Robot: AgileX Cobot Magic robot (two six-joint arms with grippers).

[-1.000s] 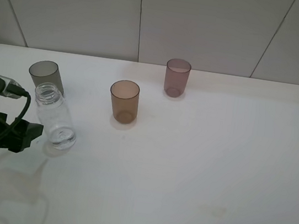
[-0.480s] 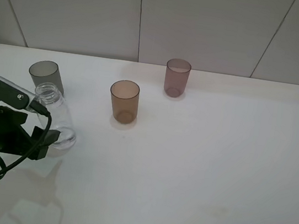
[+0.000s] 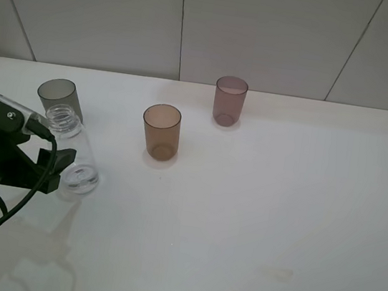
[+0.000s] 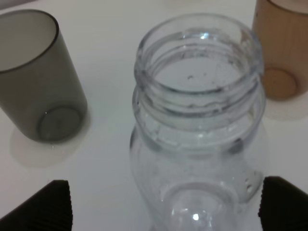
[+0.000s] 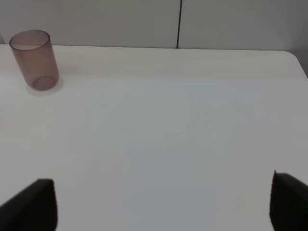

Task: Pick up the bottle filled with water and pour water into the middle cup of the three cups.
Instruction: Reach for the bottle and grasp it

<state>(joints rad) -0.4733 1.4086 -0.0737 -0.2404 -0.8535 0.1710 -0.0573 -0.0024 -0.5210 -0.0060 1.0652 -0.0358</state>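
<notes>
Bottle (image 4: 197, 144), clear plastic, ribbed neck, uncapped, upright

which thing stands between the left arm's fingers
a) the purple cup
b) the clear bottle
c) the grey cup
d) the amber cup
b: in the left wrist view the clear bottle stands between the left arm's fingers, which are spread wide, while the grey cup stands apart from it.

bottle (image 4: 197, 144) base cropped (wrist view), contents unclear
</notes>
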